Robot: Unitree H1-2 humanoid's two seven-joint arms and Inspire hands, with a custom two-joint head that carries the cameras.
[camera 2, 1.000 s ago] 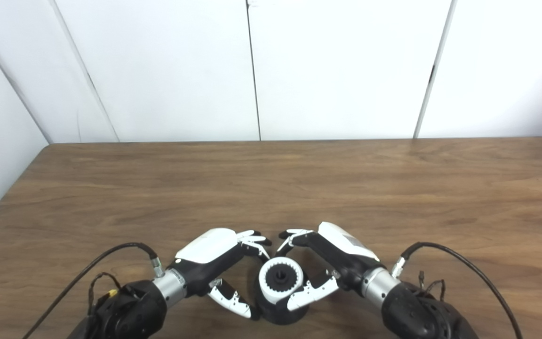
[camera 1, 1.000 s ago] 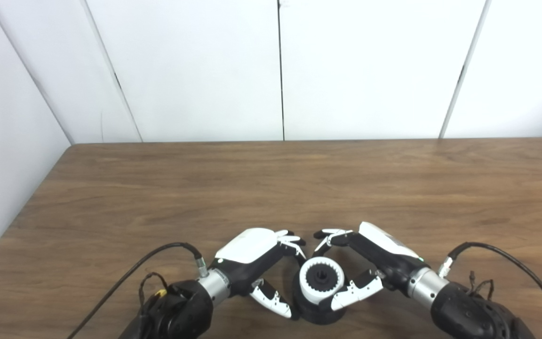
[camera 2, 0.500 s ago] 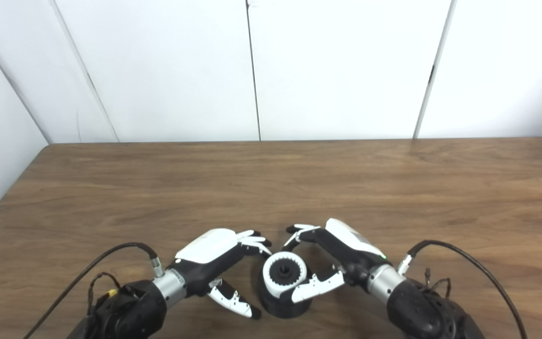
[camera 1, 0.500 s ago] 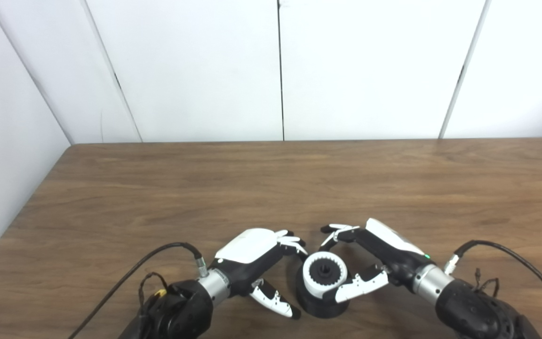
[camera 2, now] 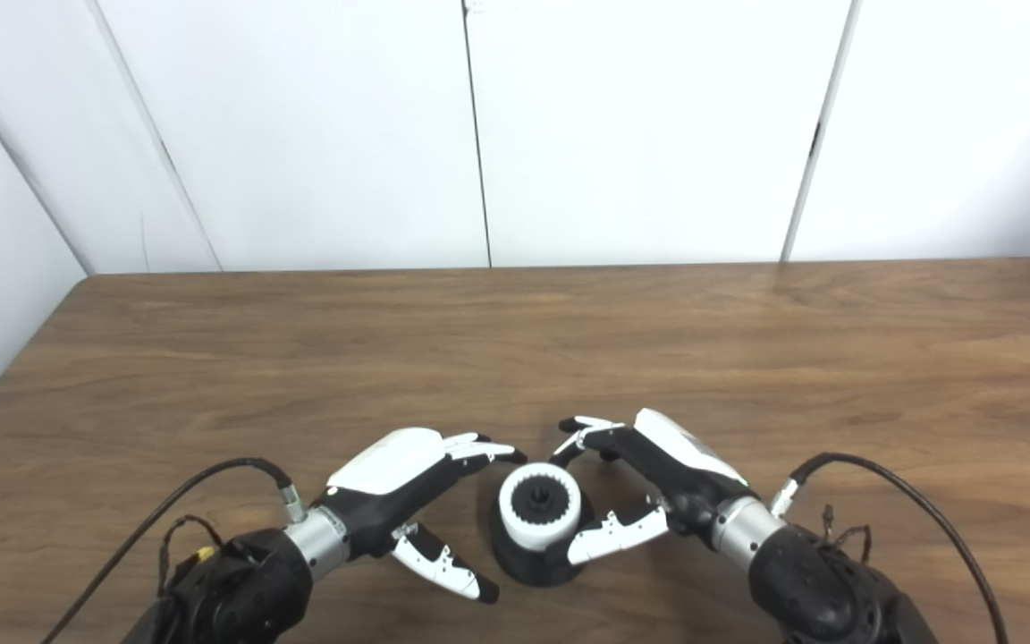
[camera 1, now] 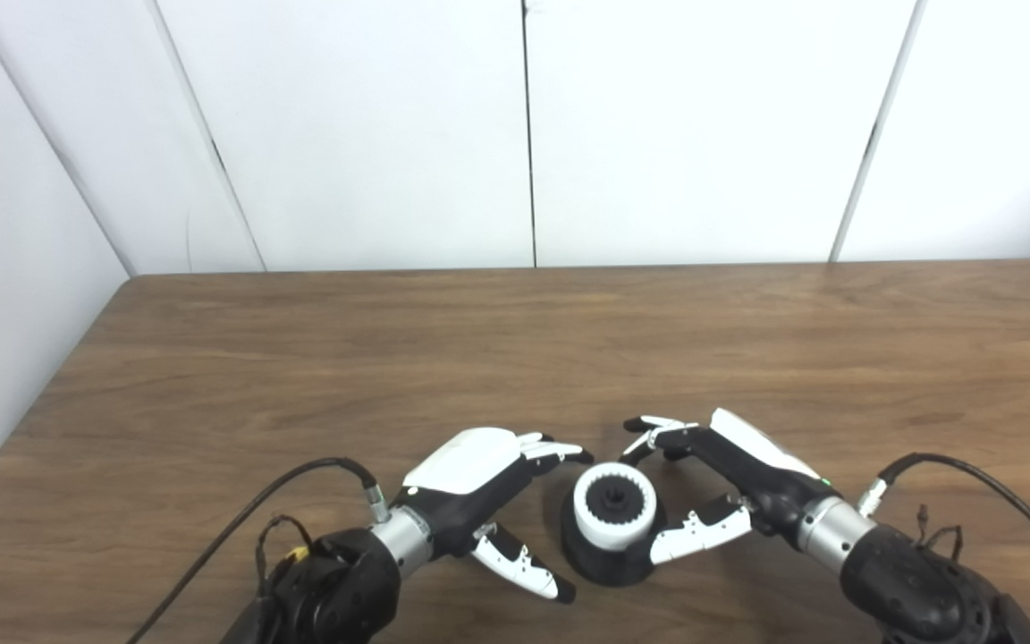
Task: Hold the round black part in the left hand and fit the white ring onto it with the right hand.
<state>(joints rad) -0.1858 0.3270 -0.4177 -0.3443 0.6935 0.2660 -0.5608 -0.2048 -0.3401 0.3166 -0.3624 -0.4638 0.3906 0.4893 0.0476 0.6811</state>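
Now your white ring sits seated on the round black part on the wooden table; your left hand and right hand flank it, fingers spread, gripping nothing.

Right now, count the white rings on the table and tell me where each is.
1. The white ring sits on the round black part, between the left hand and right hand. None hidden that I can see.

2 head cameras overlooking table.
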